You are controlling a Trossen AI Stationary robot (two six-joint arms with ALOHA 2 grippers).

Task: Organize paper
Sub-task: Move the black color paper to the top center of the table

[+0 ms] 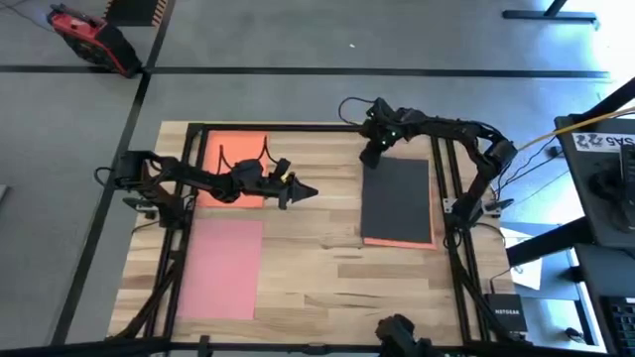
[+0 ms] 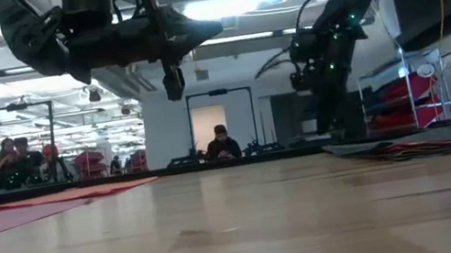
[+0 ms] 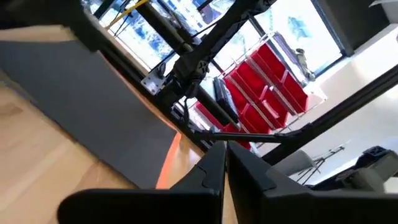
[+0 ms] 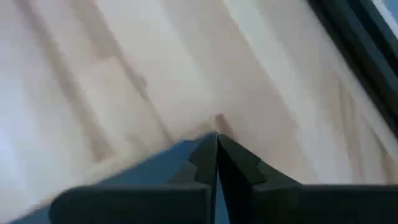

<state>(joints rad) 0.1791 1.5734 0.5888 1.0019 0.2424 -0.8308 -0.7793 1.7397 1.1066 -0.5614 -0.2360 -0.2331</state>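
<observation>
This is a big robot lab or workshop. Far behind the wooden table [image 2: 243,226] are bright ceiling lights, red bins [image 3: 264,93] on racks, and people [image 2: 222,142] sitting at desks.

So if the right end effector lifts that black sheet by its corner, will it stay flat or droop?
The black sheet lies thin and flat on an orange sheet, so it would probably droop if lifted by one corner. It looks very light. Pushed, it may slide over the sheet beneath rather than lift. The right end effector, shut, is at its far corner.
</observation>
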